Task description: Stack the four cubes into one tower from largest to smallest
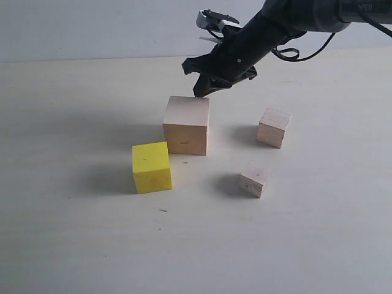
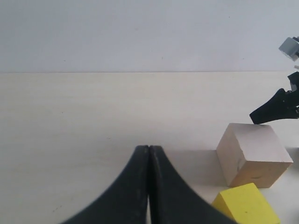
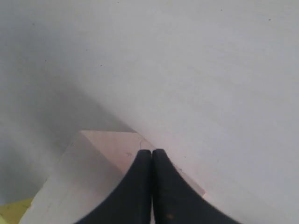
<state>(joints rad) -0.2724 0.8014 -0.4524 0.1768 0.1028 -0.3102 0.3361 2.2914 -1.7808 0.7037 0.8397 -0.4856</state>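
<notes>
The largest pale wood cube [image 1: 186,125] [image 2: 253,154] [image 3: 96,172] stands mid-table. Close by its front left corner sits the yellow cube [image 1: 151,166] [image 2: 246,204] [image 3: 11,211]. A small wood cube [image 1: 273,127] lies to the right, and the smallest wood cube [image 1: 255,179] is in front of it. No cube is stacked. My right gripper [image 1: 202,92] [image 3: 152,151] is shut and empty, its tips at the big cube's rear top edge. In its own wrist view my left gripper [image 2: 149,148] is shut with nothing in it, high over the table left of the big cube; the exterior view does not show it.
The pale table [image 1: 73,233] spreads wide around the cubes, with a plain wall [image 1: 92,27] behind it. The right arm [image 1: 288,18] reaches in from the upper right, trailing a black cable [image 1: 306,55].
</notes>
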